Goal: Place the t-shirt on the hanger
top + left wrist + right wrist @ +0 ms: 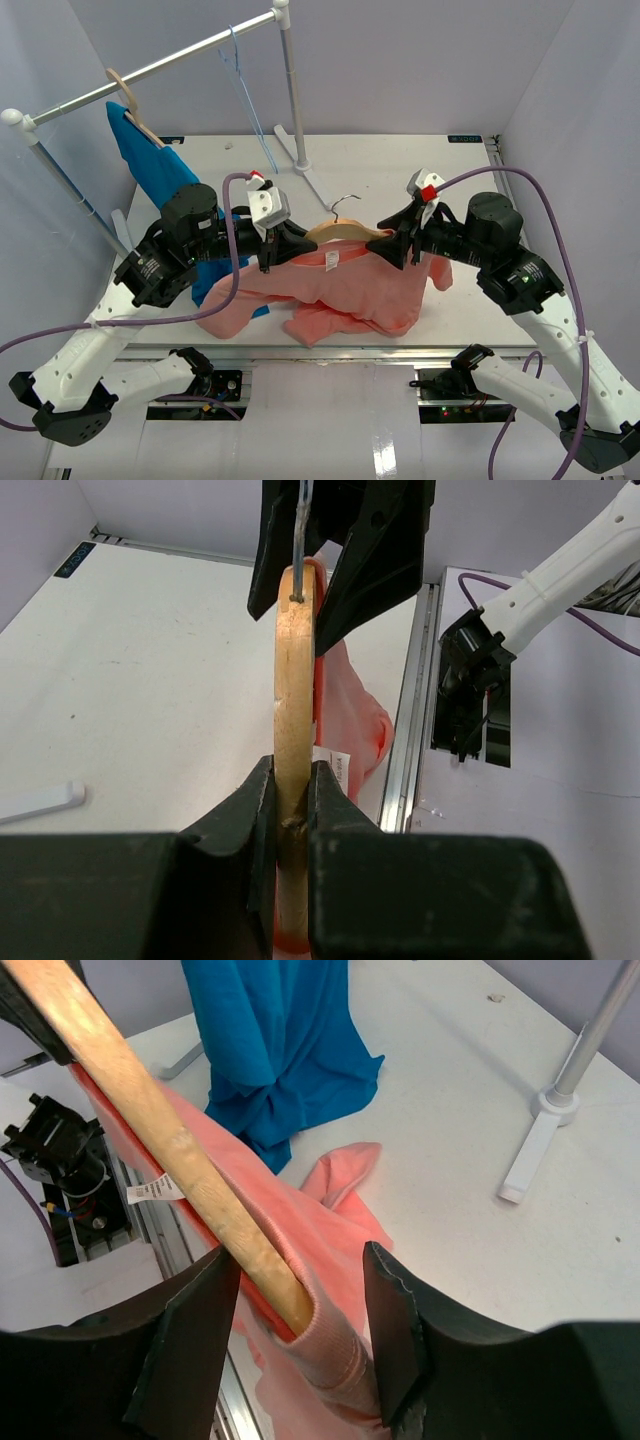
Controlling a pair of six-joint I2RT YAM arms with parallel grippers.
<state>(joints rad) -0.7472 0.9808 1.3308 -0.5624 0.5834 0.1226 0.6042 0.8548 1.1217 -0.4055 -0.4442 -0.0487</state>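
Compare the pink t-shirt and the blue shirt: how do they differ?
The t-shirt is salmon pink; the blue shirt is bright blue. The t-shirt is held up between the grippers; the blue shirt hangs from the rail, its hem pooling on the table. The t-shirt has the wooden hanger only partly inside; the blue shirt hangs on a tan hanger. Both are fabric shirts.

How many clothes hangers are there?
3. The wooden hanger is threaded into the pink t-shirt at centre; a tan hanger holds the blue shirt on the rail; a thin pale-blue wire hanger hangs further along that rail.
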